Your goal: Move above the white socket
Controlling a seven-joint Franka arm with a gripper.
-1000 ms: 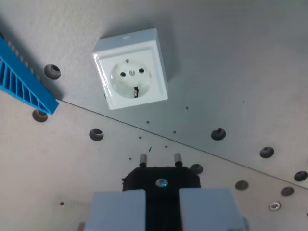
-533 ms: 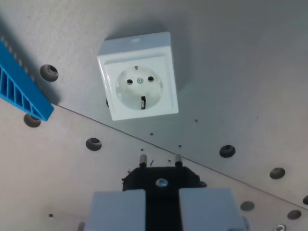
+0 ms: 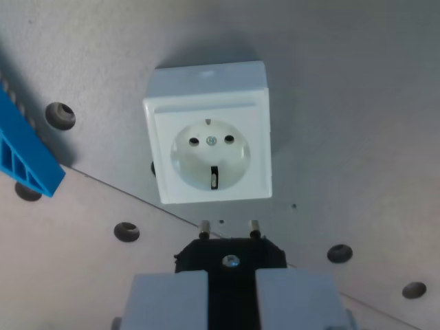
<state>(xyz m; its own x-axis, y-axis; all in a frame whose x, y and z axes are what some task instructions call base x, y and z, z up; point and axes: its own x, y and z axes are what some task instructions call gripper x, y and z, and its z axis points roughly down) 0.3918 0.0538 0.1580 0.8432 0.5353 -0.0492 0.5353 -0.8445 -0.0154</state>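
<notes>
Two metal pins on the black plug (image 3: 230,256) point straight at the white socket (image 3: 210,152), so I'd say the job is mostly there but not finished. The socket sits just ahead of the pin tips rather than under them, so what's left looks like a short nudge forward to get centred over it. The gripper (image 3: 231,302) is clamped on the plug body, grey fingers (image 3: 168,299) pressed against either side of it.

Materials: the socket is a glossy white plastic square box with rounded edges, a round recessed face, two small holes, a centre screw and a dark earth clip. It stands on the tabletop (image 3: 357,103), a matte, slightly grainy grey plate with a seam running diagonally and a scatter of round holes (image 3: 60,115), some near the socket's lower corners. A blue ribbed plastic piece (image 3: 24,161) pokes in at the wrist view's left, well apart from the socket. The plug is matte black with a shiny screw head.
</notes>
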